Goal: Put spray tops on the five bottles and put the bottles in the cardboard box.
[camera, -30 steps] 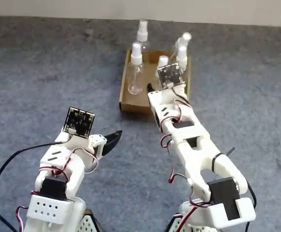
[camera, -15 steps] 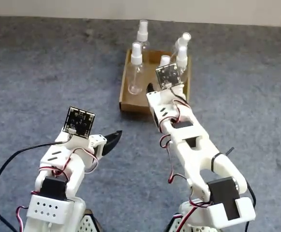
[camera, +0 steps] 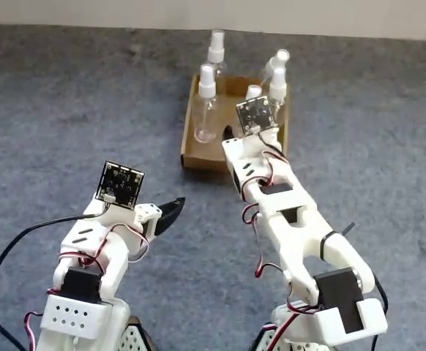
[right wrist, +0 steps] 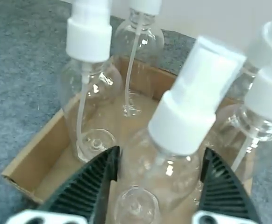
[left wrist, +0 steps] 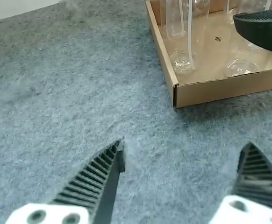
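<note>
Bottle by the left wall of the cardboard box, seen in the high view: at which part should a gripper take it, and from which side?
Likely the round body of the bottle, below its spray top, coming from the left over the carpet. It stands upright, the cardboard box wall is low there, and other bottles stand close on its right.

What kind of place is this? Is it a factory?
Probably a small robot practice bench, not a factory. A white left arm and right arm stand side by side on a grey felt-like table, at one cardboard box holding clear spray bottles.
</note>
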Tool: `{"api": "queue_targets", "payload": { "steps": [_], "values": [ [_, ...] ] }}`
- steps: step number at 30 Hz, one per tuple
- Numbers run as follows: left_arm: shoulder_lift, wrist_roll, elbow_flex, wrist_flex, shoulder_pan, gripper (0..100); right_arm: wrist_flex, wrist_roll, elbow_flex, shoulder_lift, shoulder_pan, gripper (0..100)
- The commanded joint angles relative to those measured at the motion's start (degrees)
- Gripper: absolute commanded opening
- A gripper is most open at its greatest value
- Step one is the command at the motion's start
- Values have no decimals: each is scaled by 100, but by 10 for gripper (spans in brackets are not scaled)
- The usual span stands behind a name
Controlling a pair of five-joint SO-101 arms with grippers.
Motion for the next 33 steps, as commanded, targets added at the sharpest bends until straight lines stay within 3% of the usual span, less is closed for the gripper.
{"api": "queue_targets", "payload": {
  "steps": [1, 9, 22, 33],
  "values": [
    [-57, -53, -22, -9, -57, 319, -101, 35, -40, -92, -22, 221],
    [-57, -53, -22, -9, -57, 319, -92, 62, -40, -92, -22, 310],
    [-57, -53, -22, -9, -57, 319, -75, 70, -31, -92, -22, 310],
    [-57, -264, -22, -9, -40, 319, 646, 44, 198, -840, -48, 310]
  ]
}}
